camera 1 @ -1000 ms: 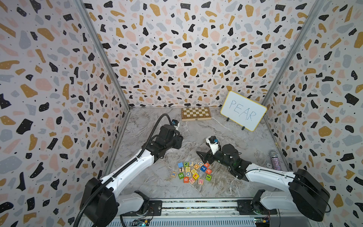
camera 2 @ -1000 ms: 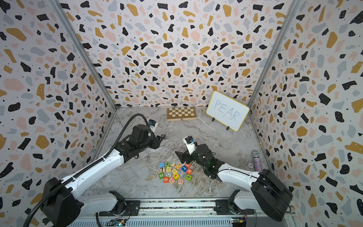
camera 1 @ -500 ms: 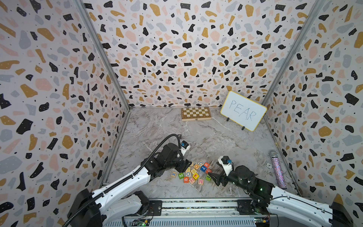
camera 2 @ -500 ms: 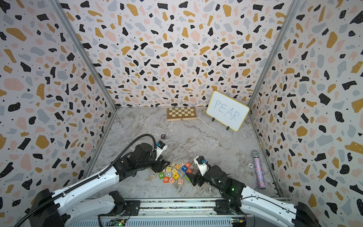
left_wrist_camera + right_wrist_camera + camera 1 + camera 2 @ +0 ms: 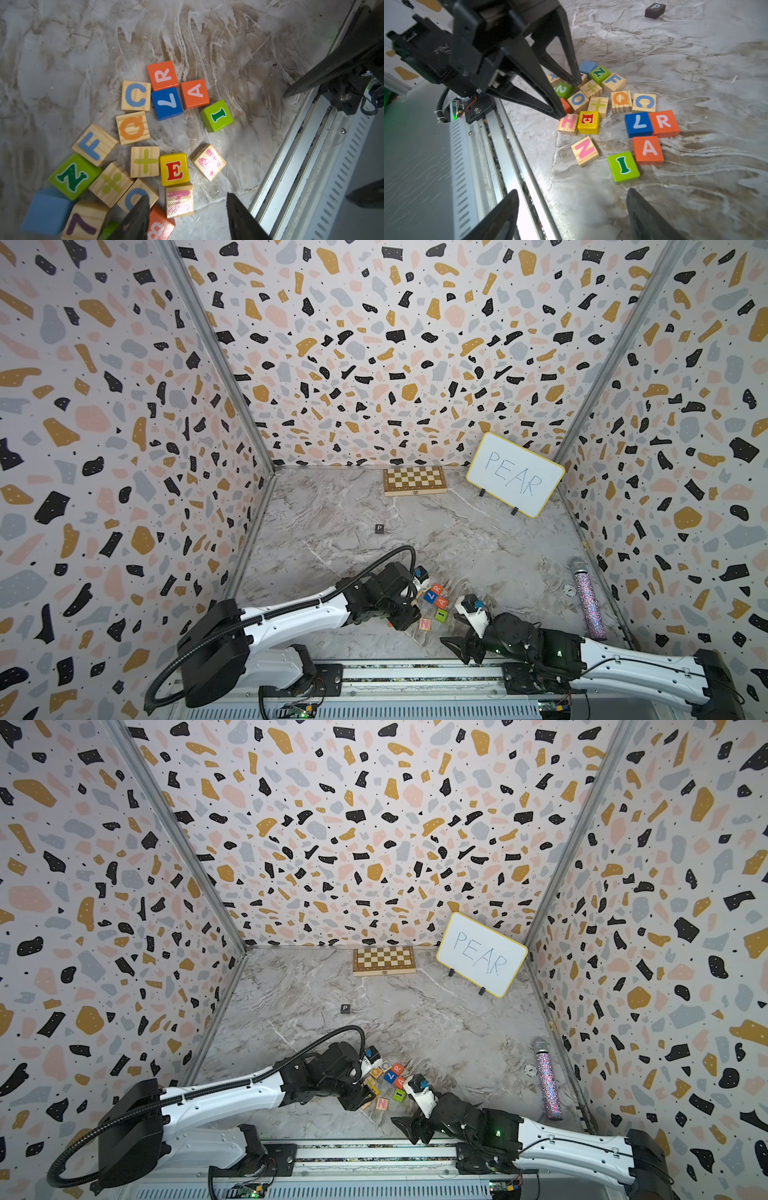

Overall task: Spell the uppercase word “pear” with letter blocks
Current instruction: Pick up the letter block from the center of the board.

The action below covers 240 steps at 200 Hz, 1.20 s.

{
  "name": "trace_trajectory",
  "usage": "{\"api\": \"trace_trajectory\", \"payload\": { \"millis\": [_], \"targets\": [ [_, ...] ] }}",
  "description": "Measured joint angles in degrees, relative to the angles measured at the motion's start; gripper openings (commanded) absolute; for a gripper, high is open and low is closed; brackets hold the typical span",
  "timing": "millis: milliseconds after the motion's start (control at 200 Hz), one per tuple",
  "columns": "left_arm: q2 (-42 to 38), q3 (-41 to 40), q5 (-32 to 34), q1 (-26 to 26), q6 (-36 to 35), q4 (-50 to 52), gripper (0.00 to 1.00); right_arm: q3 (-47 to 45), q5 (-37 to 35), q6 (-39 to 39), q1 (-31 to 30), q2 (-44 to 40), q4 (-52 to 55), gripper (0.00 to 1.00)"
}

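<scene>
left wrist: left gripper [image 5: 187, 197] spread, empty; centre on e [image 5: 174, 169], clear of h [image 5: 180, 199] touching e; right gripper [image 5: 571, 192] spread, empty.

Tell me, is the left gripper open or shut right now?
Open: the left gripper has its fingers apart over the block pile, gripping nothing.

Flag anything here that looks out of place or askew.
The black P block sits alone mid-table, well apart from the jumbled pile where the E block, A block and R block lie at mixed angles. Nothing looks damaged or spilled.
</scene>
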<state>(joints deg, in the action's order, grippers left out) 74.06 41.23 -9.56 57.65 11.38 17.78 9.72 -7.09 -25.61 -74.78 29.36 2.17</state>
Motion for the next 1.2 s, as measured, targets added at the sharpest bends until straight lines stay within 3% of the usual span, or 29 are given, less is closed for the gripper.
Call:
{"api": "trace_trajectory", "payload": {
  "millis": [310,416,1202],
  "targets": [
    [5.4,0.7,-0.6,0.8,-0.3,-0.3,0.52,0.0,-2.7,-0.1,-1.0,0.0,0.0,0.8],
    [6.6,0.7,-0.5,1.1,-0.3,-0.3,0.46,0.0,-3.0,-0.1,-1.1,-0.2,0.0,0.8],
    [12.6,4.3,4.1,2.8,0.8,0.2,0.37,-0.2,-3.3,-0.1,-1.7,-1.2,0.0,0.8]
  ]
}}
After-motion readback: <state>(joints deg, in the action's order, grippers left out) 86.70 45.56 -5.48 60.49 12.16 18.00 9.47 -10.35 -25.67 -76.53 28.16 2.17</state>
